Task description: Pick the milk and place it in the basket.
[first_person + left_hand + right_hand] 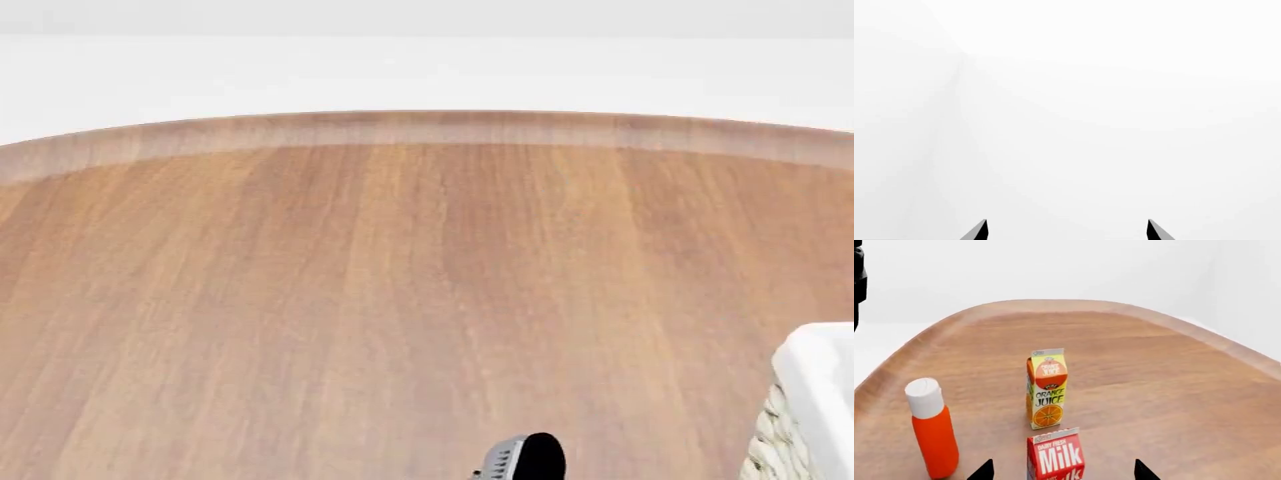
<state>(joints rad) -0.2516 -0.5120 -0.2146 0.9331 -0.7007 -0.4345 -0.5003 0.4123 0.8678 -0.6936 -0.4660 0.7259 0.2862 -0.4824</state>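
The milk point(1055, 454) stands upright on the wooden table point(1167, 390) in the right wrist view, its red face with white lettering toward the camera. My right gripper point(1063, 471) is open, one dark fingertip on each side of the carton and apart from it. Only white background shows in front of my left gripper point(1067, 231), which is open and holds nothing. In the head view just a corner of the basket point(811, 400) shows at the lower right edge, with its white liner over the woven wall. That view does not show the milk.
An orange juice carton point(1047, 389) stands just beyond the milk. A red-orange bottle with a white cap point(933, 430) stands beside them. A dark grey piece of an arm point(527, 458) pokes in at the head view's bottom edge over the table point(400, 280).
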